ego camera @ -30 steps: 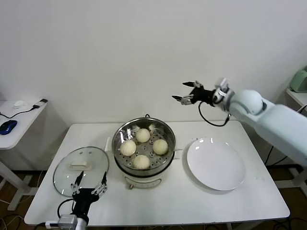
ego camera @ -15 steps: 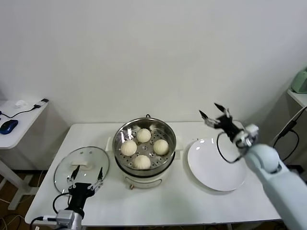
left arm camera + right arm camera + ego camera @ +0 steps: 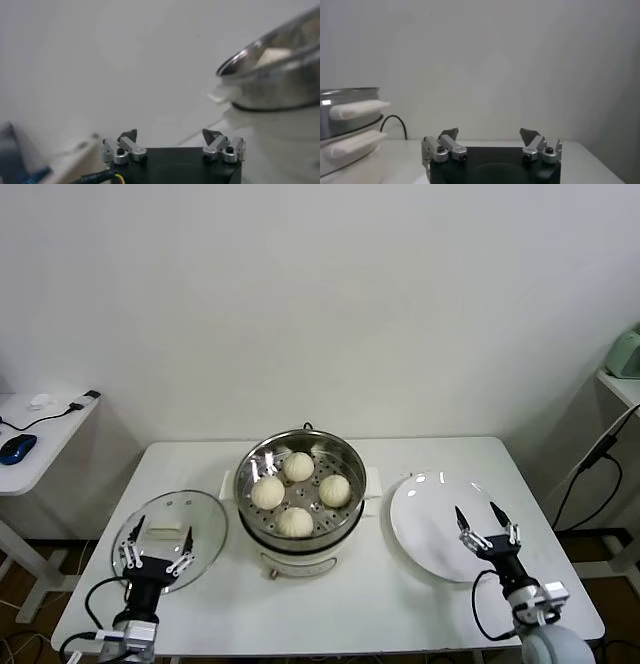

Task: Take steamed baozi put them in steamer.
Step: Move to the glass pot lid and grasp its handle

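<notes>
Several pale steamed baozi (image 3: 298,466) lie on the perforated tray inside the shiny steel steamer (image 3: 300,450), which stands on its white base at the table's middle. My left gripper (image 3: 157,533) is open and empty, low at the front left, over the glass lid. My right gripper (image 3: 479,520) is open and empty too, low at the front right, over the near edge of the white plate. In the left wrist view the steamer's rim (image 3: 270,60) shows beyond the open gripper (image 3: 172,137). The right wrist view shows the steamer's side (image 3: 347,117) beside the open gripper (image 3: 490,136).
A round glass lid (image 3: 172,537) with a white handle lies flat left of the steamer. A bare white plate (image 3: 440,519) lies to its right. A side table with a blue mouse (image 3: 17,448) stands far left. A white wall rises behind the table.
My right arm has swung down from high above the back of the table to low at the front right, over the plate. My left gripper has drifted slightly left and back.
</notes>
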